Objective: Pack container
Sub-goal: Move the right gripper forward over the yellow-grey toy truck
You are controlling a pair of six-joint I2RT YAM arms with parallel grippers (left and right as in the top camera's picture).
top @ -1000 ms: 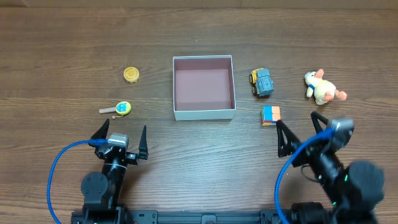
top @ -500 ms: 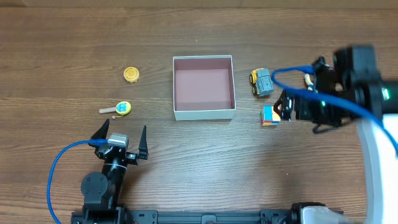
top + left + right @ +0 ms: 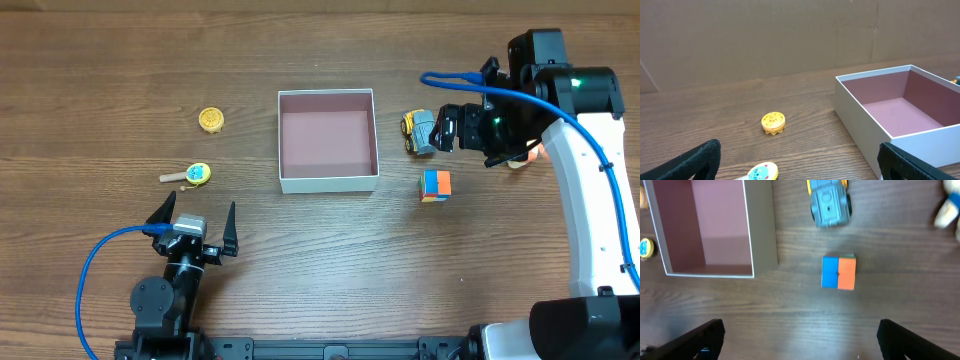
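Observation:
The container (image 3: 330,182), a shallow square box with white walls and a maroon inside, stands empty at the table's middle; it also shows in the left wrist view (image 3: 860,107) and the right wrist view (image 3: 761,235). A grey-and-yellow toy truck (image 3: 420,132) and a blue-orange cube (image 3: 435,185) lie to its right. My right gripper (image 3: 447,128) is open and empty, raised above the truck (image 3: 830,205) and cube (image 3: 839,272). My left gripper (image 3: 193,222) is open and empty at the front left.
A yellow round toy (image 3: 210,120) and a blue-yellow spoon-like toy (image 3: 195,174) lie left of the container. A plush duck (image 3: 535,152) at the right is mostly hidden under my right arm; it shows in the right wrist view (image 3: 947,212).
My right arm has swung from the front right up and back, and now hangs over the truck. The left arm and the toys have not moved.

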